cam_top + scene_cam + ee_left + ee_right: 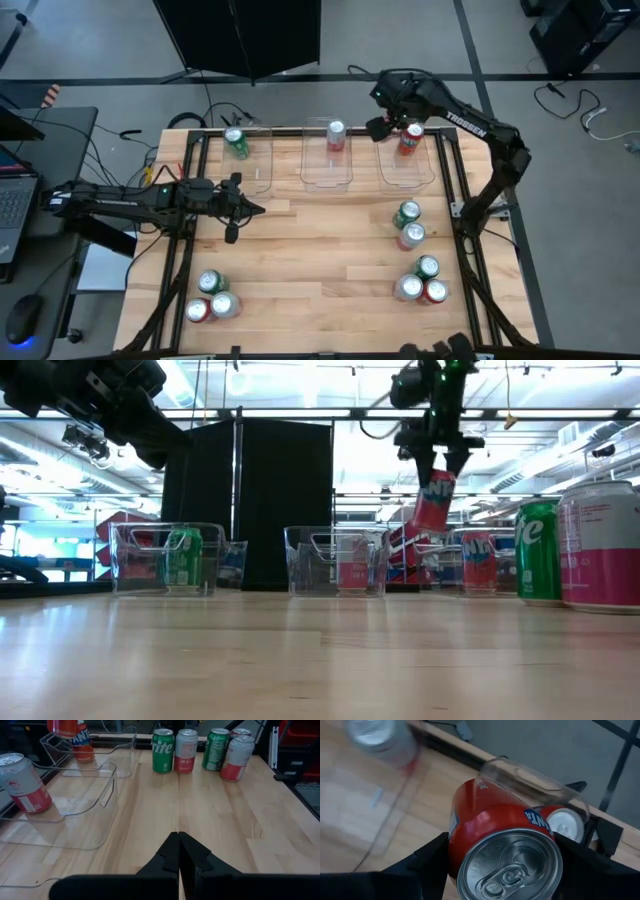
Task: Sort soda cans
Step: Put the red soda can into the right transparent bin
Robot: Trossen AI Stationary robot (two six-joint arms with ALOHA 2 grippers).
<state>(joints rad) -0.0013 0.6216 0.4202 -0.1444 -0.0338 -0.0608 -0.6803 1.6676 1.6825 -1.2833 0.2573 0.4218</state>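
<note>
A: Red aluminium: the held can (505, 845) sits clamped between the fingers of the right gripper (397, 128), suspended above the right-hand clear bin (407, 165) at the far edge of the surface (320, 270). Blue lettering on the can is only partly legible. The arm housing reads "TROSSEN".

B: Bin contents?

A: Right-hand bin: one red can (478, 560) standing inside, label lettering partly visible. Middle bin (328, 160): one silver-white can (336, 135) with a red band. Left-hand bin (245, 155): one green can (236, 142).

B: Unsorted stock?

A: Right side of the surface: a green can (408, 214) touching a silver-white can (411, 236); nearer the front, a cluster of one green (427, 268), one silver-white (407, 288) and one red (435, 292). Front left: a second cluster of one green (210, 283), one silver-white (224, 305) and one red (198, 311). In the left wrist view, one green can (163, 750) reads "Sprite".

B: Left arm status?

A: The left gripper (240, 209) hovers over the left part of the surface, near the left-hand bin, fingers pressed together and holding nothing.
</note>
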